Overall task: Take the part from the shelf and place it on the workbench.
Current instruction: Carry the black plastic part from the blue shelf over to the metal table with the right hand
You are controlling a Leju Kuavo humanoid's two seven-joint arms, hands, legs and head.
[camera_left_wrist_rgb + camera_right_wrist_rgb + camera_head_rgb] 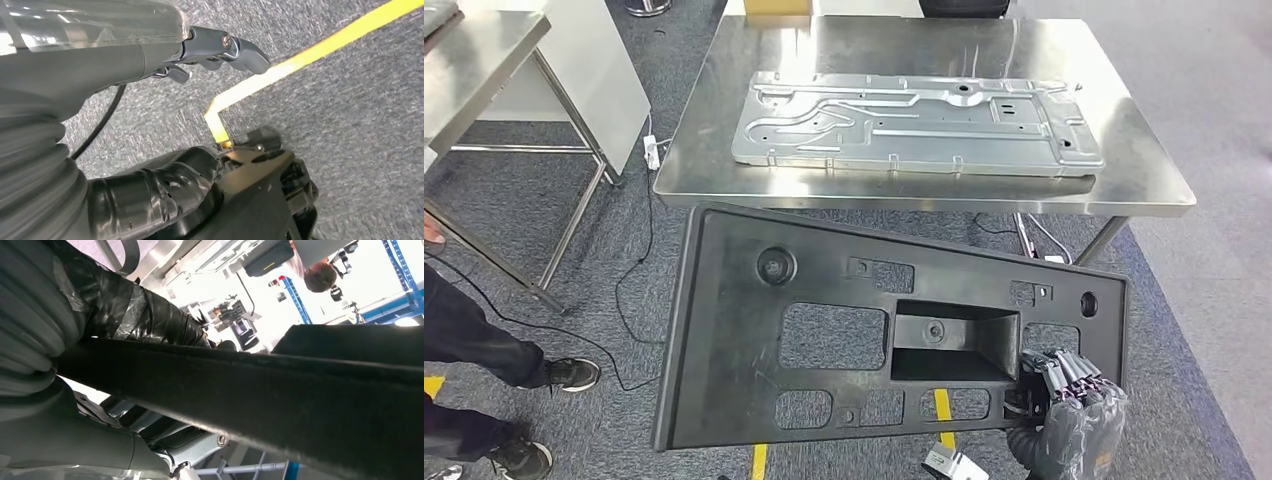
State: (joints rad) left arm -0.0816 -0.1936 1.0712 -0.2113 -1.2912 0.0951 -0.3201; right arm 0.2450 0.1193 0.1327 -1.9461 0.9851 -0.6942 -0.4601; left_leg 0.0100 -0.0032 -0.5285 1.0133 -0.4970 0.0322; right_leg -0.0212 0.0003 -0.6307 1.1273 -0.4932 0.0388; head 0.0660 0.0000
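Observation:
The part is a large black plastic panel (824, 330) with several cut-outs. It hangs tilted in the air in front of the steel workbench (1144, 180). My right hand (1074, 410) grips its lower right corner. In the right wrist view the panel's edge (300, 405) runs across the picture, with the taped thumb (125, 310) on one side and the fingers (165, 440) on the other. My left hand (150, 100) hangs over the grey carpet, and floor shows between its fingers (225, 47) and thumb (150, 195).
A silver stamped metal plate (914, 125) lies across the workbench top. A second steel table (474, 60) stands at the left. A person's legs and shoes (484, 350) are beside it. Cables (639, 270) trail on the carpet, which has yellow tape (280, 75).

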